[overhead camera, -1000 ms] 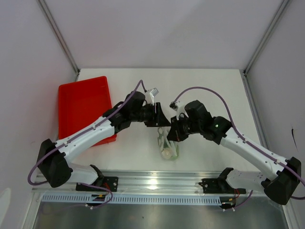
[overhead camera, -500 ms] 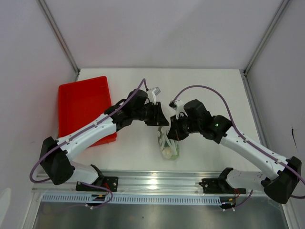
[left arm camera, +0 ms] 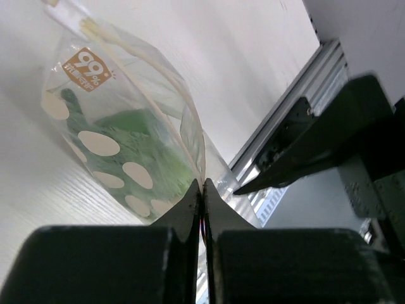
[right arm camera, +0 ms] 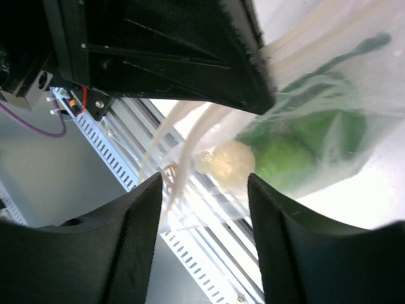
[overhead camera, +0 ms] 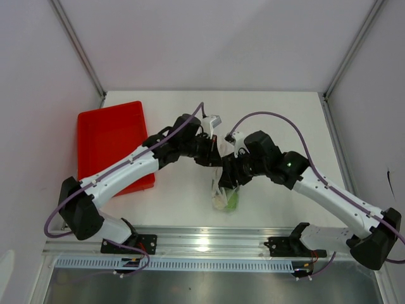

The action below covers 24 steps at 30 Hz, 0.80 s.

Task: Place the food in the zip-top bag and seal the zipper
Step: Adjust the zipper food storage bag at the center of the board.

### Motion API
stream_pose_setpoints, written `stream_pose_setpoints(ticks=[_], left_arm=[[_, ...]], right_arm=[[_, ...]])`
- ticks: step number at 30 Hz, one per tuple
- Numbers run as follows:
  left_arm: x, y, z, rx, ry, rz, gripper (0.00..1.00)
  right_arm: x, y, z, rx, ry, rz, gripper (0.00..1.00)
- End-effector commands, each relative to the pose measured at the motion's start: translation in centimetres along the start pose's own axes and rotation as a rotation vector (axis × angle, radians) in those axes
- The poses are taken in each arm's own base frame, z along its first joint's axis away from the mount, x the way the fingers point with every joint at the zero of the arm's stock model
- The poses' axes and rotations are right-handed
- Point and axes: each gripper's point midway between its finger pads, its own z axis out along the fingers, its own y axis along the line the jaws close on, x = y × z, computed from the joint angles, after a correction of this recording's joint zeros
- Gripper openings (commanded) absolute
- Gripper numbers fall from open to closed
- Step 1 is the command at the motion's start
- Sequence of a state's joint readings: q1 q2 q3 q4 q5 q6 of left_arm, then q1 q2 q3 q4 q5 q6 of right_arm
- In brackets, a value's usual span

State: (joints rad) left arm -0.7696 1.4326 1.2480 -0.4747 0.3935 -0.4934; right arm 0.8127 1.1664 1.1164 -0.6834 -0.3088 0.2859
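The zip-top bag (overhead camera: pixel 224 195) sits at the table's (overhead camera: pixel 272 120) front middle, holding the lime-green ball (right arm camera: pixel 288 155), small white ball (right arm camera: pixel 226 161) and pepper pieces (right arm camera: pixel 370 43). The left gripper (left arm camera: pixel 202 185) has its jaws pinched tight on the zipper (left arm camera: pixel 168 76). The right gripper (right arm camera: pixel 204 183) has its jaws about half open, with the strip between them.

My left gripper (left arm camera: pixel 202 192) now sits closer to my right gripper (right arm camera: pixel 205 182), both meeting over the zip-top bag's (left arm camera: pixel 130 149) mouth.

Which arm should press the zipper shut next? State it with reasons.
Right, probably. The left gripper is shut on the mouth edge of the zip-top bag, anchoring it. The right gripper is open astride the zipper, free to close and slide.
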Motion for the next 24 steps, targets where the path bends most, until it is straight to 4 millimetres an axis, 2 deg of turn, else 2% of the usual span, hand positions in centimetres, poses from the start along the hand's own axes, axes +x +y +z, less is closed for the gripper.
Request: stream_pose_setpoints(ticks=[1, 4, 5, 7, 8, 11, 13, 16, 21, 23, 24], left_arm=[[-1.3, -1.7, -1.2, 0.088, -0.016, 0.157, 0.01], [-1.0, -1.7, -1.8, 0.117, 0.010, 0.220, 0.01], [-0.6, -2.3, -2.1, 0.161, 0.033, 0.235, 0.01], [-0.2, -2.3, -2.6, 0.204, 0.049, 0.268, 0.01], [0.1, -2.9, -3.1, 0.250, 0.063, 0.269, 0.01], [1.2, -2.6, -3.6, 0.314, 0.099, 0.248, 0.00], [1.6, -3.0, -3.9, 0.355, 0.107, 0.251, 0.00], [3.0, -3.2, -4.3, 0.418, 0.144, 0.248, 0.01], [4.4, -3.0, -4.6, 0.458, 0.182, 0.260, 0.00], [4.5, -3.2, -4.8, 0.480, 0.183, 0.270, 0.01], [4.4, -3.3, -5.0, 0.485, 0.183, 0.271, 0.01]], right_arm=[[-1.5, 0.4, -2.6, 0.037, -0.062, -0.036, 0.60], [-1.9, -0.6, -4.3, 0.087, -0.100, -0.029, 0.60], [-2.2, -0.9, -5.0, 0.103, -0.126, -0.027, 0.59], [-2.6, -2.8, -5.8, 0.169, -0.157, 0.003, 0.57], [-2.4, -3.7, -5.8, 0.189, -0.156, 0.020, 0.57], [-3.0, -5.7, -5.5, 0.186, -0.218, 0.034, 0.57], [-3.1, -6.1, -4.9, 0.145, -0.238, 0.037, 0.57], [-3.4, -5.4, -4.1, 0.061, -0.274, -0.012, 0.58], [-5.0, -4.6, -4.4, -0.060, -0.346, -0.150, 0.63], [-5.6, -5.6, -4.9, -0.093, -0.372, -0.143, 0.65], [-5.8, -5.3, -5.2, -0.134, -0.371, -0.138, 0.65]])
